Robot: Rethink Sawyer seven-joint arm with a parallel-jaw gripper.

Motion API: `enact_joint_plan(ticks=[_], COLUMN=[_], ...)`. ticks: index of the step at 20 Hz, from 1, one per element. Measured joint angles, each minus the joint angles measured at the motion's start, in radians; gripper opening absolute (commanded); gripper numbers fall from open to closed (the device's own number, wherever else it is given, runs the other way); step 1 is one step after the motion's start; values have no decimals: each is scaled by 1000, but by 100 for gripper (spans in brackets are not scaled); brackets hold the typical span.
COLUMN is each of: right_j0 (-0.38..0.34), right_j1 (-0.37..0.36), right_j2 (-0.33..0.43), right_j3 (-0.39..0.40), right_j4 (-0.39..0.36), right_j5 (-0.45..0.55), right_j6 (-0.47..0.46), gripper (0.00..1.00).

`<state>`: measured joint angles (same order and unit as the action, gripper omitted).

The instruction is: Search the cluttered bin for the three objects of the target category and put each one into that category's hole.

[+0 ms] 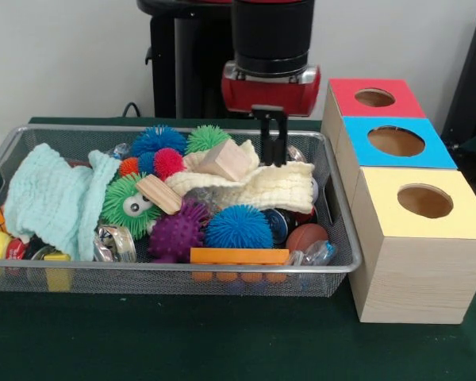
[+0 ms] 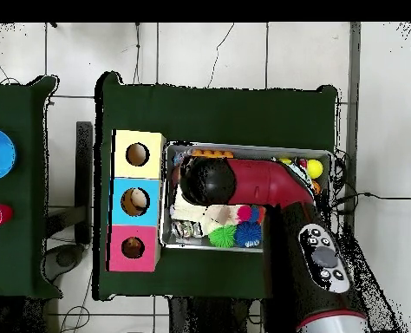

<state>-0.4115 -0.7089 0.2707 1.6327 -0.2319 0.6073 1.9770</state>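
Front view: pincer (image 1: 272, 135) hangs nearly closed and empty over the cream cloth (image 1: 262, 186) in the wire bin (image 1: 333, 238). Spiky balls, perhaps the targets: blue one (image 1: 238, 226) in front. Best to open wide, descend straight.

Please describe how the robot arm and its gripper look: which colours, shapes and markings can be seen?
The arm is red and black. In the front view its last part is a black cylinder ending in a red band with a silver rim. Under it hangs the gripper, small, black, with thin straight fingers. From overhead the arm is a thick red tube with a round black joint cap and a grey panel of dark buttons.
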Motion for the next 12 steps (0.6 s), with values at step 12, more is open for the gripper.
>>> enact_joint_plan(ticks=[12], right_j0=[-166], right_j1=[47], right_j2=[147], right_j3=[-24], right_j4=[-168], right_j5=[0], right_j6=[-57], gripper=[0])
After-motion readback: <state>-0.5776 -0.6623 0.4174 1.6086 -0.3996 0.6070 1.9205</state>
